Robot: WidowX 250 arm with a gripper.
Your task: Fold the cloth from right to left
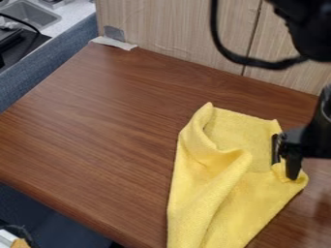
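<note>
Yellow cloth (252, 198) on the brown table (110, 131), gripper (284, 171) at its right edge.
A ridge rumples it; how far open the gripper is, or whether it holds cloth, I cannot tell. A shallow pinch could slip, leaving the right side unfolded.

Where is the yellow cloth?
In the camera view, the yellow cloth lies on the table, on the picture's right side, with the gripper at its right edge.

Text: none legible | Labels: none legible | Numbers: none legible | Signs: none legible
</note>
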